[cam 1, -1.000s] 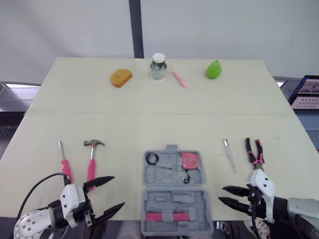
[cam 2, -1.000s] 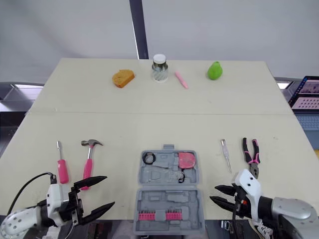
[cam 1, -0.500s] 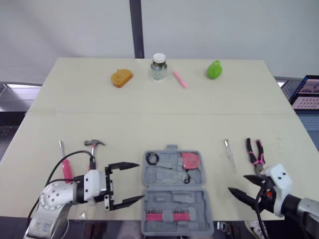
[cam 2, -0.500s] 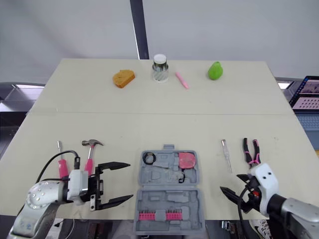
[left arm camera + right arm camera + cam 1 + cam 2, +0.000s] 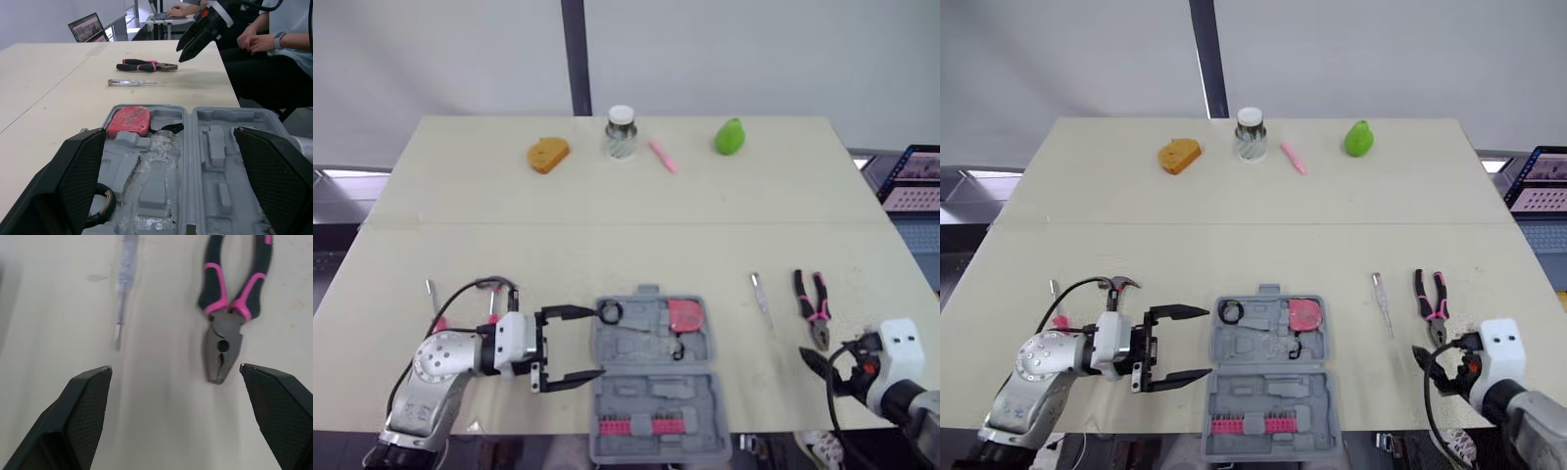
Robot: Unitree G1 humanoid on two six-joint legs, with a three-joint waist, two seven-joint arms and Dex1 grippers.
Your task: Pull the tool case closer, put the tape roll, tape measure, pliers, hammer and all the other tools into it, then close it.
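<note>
Pliers [image 5: 222, 328] lie near right gripper [image 5: 175, 367], its fingers [image 5: 88, 401] spread.

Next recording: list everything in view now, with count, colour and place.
table: 1, cream
tool case: 1, grey, open, near centre
tape roll: 1, black, case's far half
tape measure: 1, pink, case's far half
bit strip: 1, pink, case's near half
pliers: 1, black-pink, right of case
clear screwdriver: 1, between case and pliers
hammer: 1, dark head, behind left arm
pink screwdriver: 1, left of hammer
orange block, jar, pink pen, green pear: 1 each, far edge
laptop: 1, dark, beyond table's right
people: 2, past table edge
left gripper: open, at case's left
right gripper: open, near pliers
</note>
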